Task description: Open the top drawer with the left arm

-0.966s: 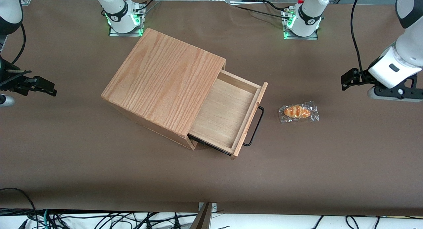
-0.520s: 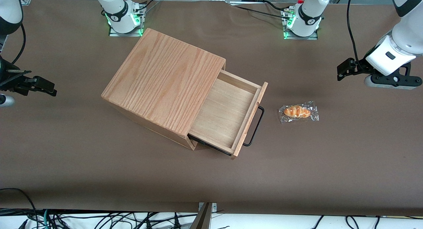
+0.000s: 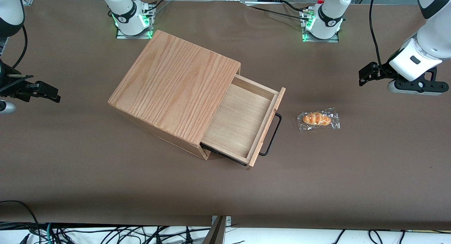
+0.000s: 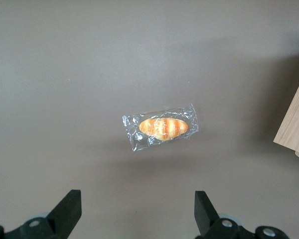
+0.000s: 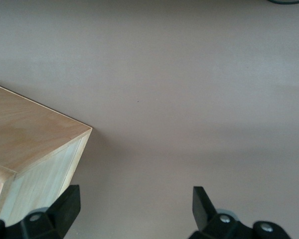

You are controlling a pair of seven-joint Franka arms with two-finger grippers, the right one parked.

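The top drawer (image 3: pixel 243 120) stands pulled far out of the big oak box (image 3: pixel 176 85), its pale bottom bare and its thin black wire handle (image 3: pixel 273 135) facing the working arm's end of the table. A corner of the wood (image 4: pixel 295 124) shows in the left wrist view. The left arm (image 3: pixel 419 57) hangs above the table toward its own end, well away from the handle. Its gripper (image 3: pixel 366 75) (image 4: pixel 137 199) is open, with nothing between the black fingers (image 4: pixel 70 206), and it touches nothing.
A small bread roll in clear wrap (image 3: pixel 317 119) (image 4: pixel 163 127) lies on the brown table between the drawer's handle and the left gripper. Both arm bases (image 3: pixel 322 22) stand at the table edge farthest from the front camera.
The left arm has drawn its gripper farther from the front camera and a little lower. The drawer and the roll have not moved.
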